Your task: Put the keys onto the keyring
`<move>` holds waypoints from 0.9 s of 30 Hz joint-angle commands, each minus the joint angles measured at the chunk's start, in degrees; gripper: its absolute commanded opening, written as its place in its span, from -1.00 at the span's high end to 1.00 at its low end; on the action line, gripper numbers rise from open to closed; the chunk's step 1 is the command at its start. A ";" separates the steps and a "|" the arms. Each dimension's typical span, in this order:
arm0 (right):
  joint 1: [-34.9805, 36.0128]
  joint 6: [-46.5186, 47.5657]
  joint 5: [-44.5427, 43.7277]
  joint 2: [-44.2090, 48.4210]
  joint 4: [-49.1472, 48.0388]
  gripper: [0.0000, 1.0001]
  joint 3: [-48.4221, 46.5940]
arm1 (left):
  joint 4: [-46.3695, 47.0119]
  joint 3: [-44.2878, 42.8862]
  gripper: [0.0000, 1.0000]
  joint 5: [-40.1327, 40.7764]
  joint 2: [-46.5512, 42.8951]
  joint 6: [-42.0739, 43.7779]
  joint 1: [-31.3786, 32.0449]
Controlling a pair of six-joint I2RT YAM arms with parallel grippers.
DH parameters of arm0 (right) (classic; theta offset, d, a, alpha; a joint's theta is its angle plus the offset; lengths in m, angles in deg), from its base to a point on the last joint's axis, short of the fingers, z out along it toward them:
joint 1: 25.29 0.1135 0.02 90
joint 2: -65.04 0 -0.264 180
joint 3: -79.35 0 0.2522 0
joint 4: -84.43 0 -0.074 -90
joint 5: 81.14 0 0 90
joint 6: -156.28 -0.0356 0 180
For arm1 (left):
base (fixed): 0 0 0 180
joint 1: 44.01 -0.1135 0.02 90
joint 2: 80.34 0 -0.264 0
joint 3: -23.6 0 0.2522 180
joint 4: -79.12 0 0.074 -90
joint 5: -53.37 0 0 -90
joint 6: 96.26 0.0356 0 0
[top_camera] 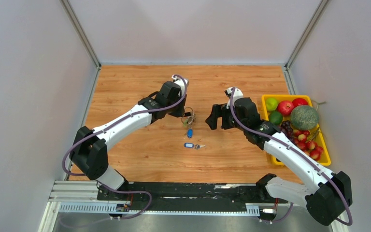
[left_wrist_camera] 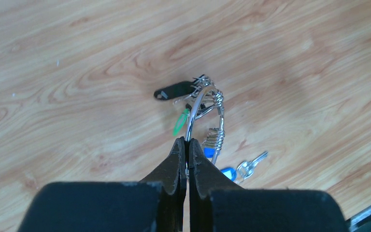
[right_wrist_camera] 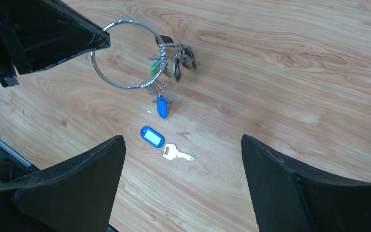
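the keyring [right_wrist_camera: 123, 88] is pinched at its rim between the fingers of my left gripper [left_wrist_camera: 187, 141] – jaws closed flat on the thin wire, no gap showing between them. the ring stands out from the fingertips as an open loop over the middle of the table [top_camera: 140, 82]. on the side of the ring away from my fingers hang the keys [right_wrist_camera: 174, 60] in a tight bunch: one with a black tag [left_wrist_camera: 174, 90] sticking out sideways, one with a green tag [left_wrist_camera: 180, 121] close to the wire, and one with a blue tag [right_wrist_camera: 163, 106] dangling lowest. whether that blue one touches the wood i cannot tell.

just beside the ring, on its near side, a loose key [right_wrist_camera: 178, 153] lies flat on the table with its own blue tag [right_wrist_camera: 153, 137] and white label, apart from the ring and not threaded on it.

my right gripper [right_wrist_camera: 182, 140] hovers near the ring on the opposite side from the left one – jaws wide open, holding nothing, with the loose key and the hanging bunch in view between its two fingers.

well apart from the ring, at the right edge of the table, a yellow tray [top_camera: 263, 104] holds fruit [top_camera: 303, 117]: a melon, apples, limes, grapes and small red ones.
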 commanded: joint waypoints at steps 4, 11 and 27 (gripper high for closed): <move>0.25 -0.35 0.54 1.38 -1.30 -0.83 0.50 | 7.26 -7.09 1.00 -1.55 0.07 -3.33 0.09; 0.21 -0.06 0.26 1.38 -1.21 -0.85 0.66 | 10.87 8.11 0.81 4.43 -4.30 -8.70 -0.77; 2.24 1.36 3.54 -3.56 -1.14 -0.84 -1.42 | 8.78 26.93 -0.52 13.10 -21.04 -14.01 -0.97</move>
